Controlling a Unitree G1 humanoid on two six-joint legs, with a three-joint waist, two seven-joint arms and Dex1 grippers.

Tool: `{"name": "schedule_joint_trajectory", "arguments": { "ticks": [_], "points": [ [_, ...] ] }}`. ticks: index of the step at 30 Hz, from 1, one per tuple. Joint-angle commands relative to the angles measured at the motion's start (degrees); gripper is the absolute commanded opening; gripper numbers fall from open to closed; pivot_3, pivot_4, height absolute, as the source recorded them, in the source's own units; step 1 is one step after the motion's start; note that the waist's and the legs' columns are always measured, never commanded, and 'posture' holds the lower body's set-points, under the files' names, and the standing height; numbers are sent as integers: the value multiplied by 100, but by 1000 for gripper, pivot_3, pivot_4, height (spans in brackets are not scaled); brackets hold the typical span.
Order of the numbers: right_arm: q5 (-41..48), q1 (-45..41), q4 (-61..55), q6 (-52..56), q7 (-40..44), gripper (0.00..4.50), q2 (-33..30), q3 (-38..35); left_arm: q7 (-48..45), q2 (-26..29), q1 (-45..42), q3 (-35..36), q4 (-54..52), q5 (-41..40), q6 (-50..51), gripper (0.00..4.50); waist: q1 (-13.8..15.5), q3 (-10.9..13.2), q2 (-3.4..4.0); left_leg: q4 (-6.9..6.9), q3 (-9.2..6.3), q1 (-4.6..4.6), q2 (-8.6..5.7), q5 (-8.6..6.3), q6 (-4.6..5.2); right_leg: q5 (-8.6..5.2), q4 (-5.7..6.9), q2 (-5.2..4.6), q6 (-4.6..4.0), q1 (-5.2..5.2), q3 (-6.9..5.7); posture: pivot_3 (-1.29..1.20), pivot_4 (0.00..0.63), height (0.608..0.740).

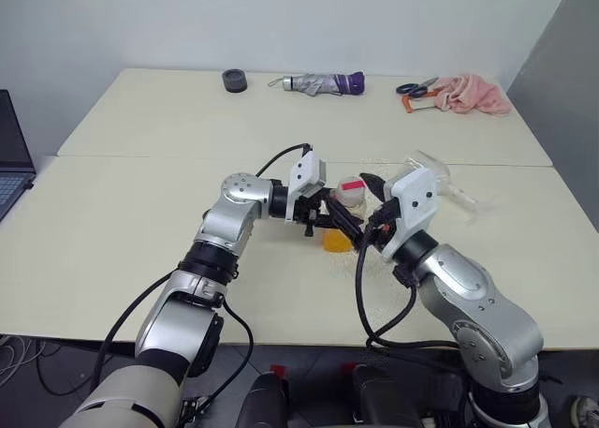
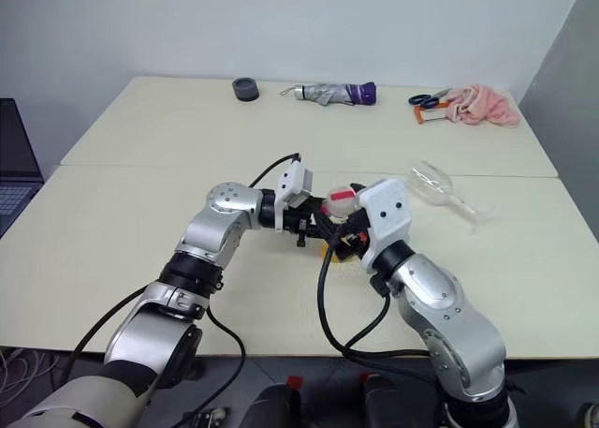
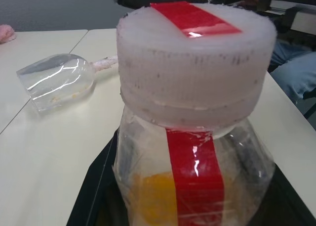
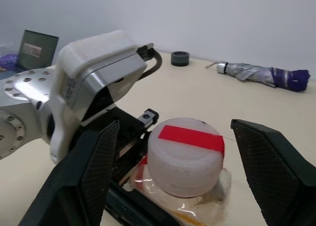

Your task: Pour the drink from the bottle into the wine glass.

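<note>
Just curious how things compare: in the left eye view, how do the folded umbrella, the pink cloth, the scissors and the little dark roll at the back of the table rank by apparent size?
1. Umbrella
2. Pink cloth, nearly alike, so unsure
3. Scissors
4. Dark roll, smallest

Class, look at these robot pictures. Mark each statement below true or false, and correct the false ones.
1. The left gripper is shut on the bottle. True.
2. The wine glass stands upright on the table. False: it lies on its side.
3. The bottle's cap is off. False: the cap is on the bottle.
4. The right gripper is open, one finger on each side of the cap. True.
5. The folded umbrella lies right beside the bottle. False: it lies at the table's far edge.
</note>
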Motion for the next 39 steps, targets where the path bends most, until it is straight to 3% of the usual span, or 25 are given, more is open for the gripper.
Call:
{"name": "schedule_joint_trajectory", "arguments": {
  "ticks": [1,8,11,15,16,22,26,29,32,36,39],
  "points": [
    [-203,-124,12,-141,-195,3851,186,4,77,-28,-158,47,-65,53,-122,1819,0,0,0,0,0,0,0,0,0,0,0,0,0,0,-1,0,150,740],
    [-365,-159,139,-211,-171,3851,319,80,120,-32,-167,56,-66,85,-149,1819,-1,0,0,0,-1,0,0,0,0,0,0,0,0,0,-1,0,150,740],
    [-395,-131,163,-255,-134,3236,361,95,131,-27,-163,53,-73,86,-150,1819,-2,0,0,0,0,0,1,0,0,0,0,0,0,0,-1,0,150,740],
    [-307,-115,159,-242,-26,1902,419,91,137,-17,-155,51,-87,79,-141,1819,-3,0,0,0,0,0,0,0,0,0,0,0,0,0,-1,0,150,740],
    [-289,-122,155,-246,0,1860,424,82,137,-14,-156,52,-87,78,-140,1819,-3,0,0,0,-1,-1,1,0,0,0,0,0,0,0,0,0,150,740],
    [-4,-90,225,-455,679,1860,157,127,53,33,-178,67,-82,42,-100,1819,-4,0,0,-1,0,-1,0,0,0,0,-1,0,0,0,-1,0,150,740],
    [901,-234,781,-1230,2831,1860,-708,-117,-262,162,-223,46,-122,5,-81,1817,-8,0,-1,-1,1,0,-3,-1,1,0,-3,-1,0,1,-2,0,150,740],
    [1110,-1005,1721,-1470,4455,1860,-1572,-101,-386,269,-331,5,73,178,-448,1817,-46,2,2,-1,7,4,-3,-1,2,0,-2,0,0,3,0,0,150,740],
    [1126,-1817,2903,-1666,5255,1860,-1800,-111,-471,285,-390,16,139,143,-499,1816,-97,2,1,-2,5,12,3,-1,3,0,-2,8,-1,7,-2,0,150,740],
    [1115,-2273,3754,-1744,5978,1860,-1950,-138,-450,260,-346,27,37,85,-455,1814,-116,2,1,-8,-1,10,7,-1,4,1,-1,13,-4,6,-6,0,150,740],
    [1171,-2374,3808,-1706,6013,2901,-1971,-307,-409,249,-293,40,-28,58,-420,1813,-113,2,1,-6,-1,5,4,-1,4,1,-4,3,-4,6,-7,0,150,740]
  ]
}}
